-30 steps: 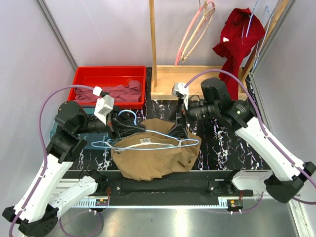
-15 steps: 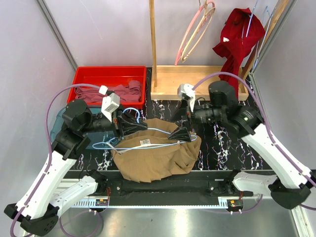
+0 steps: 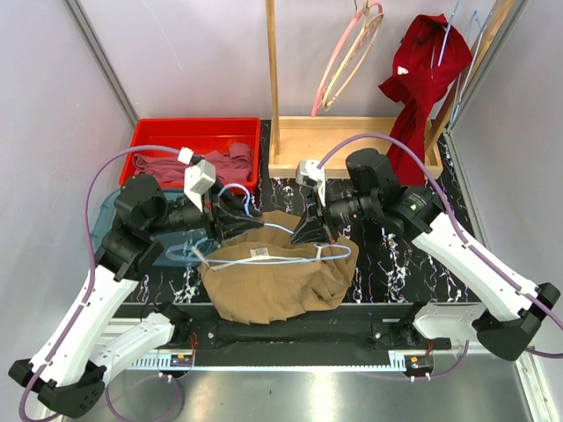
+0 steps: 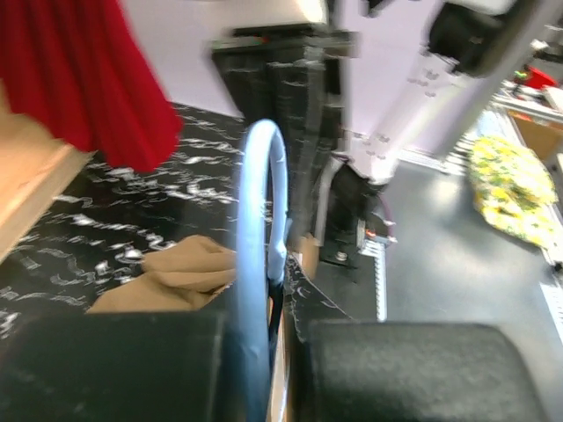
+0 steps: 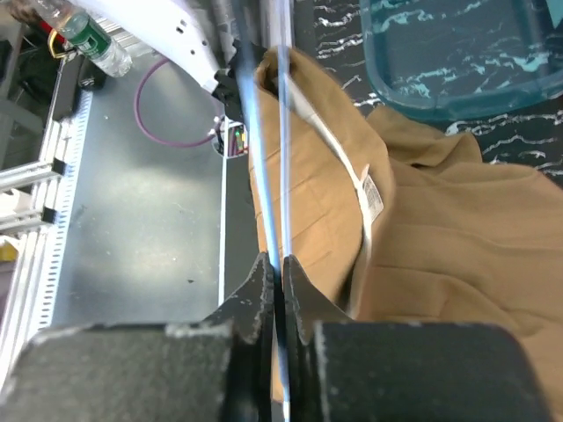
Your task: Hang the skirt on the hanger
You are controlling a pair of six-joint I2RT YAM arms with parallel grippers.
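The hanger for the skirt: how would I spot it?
On the black marbled table lies a tan skirt. Across it rests a thin light-blue wire hanger, pinched by the left gripper and right gripper. Other hangers hang on the rack behind.

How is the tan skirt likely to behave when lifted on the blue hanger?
Probably floppy: the skirt lies in soft folds and pleats, so it should sag. Likely light, being thin cloth. It may slide along the hanger, whose wire looks thin and smooth.

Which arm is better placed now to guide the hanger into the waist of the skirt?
Right, probably: the right fingers pinch the hanger wire beside the skirt's waist; the left fingers hold only the hook.
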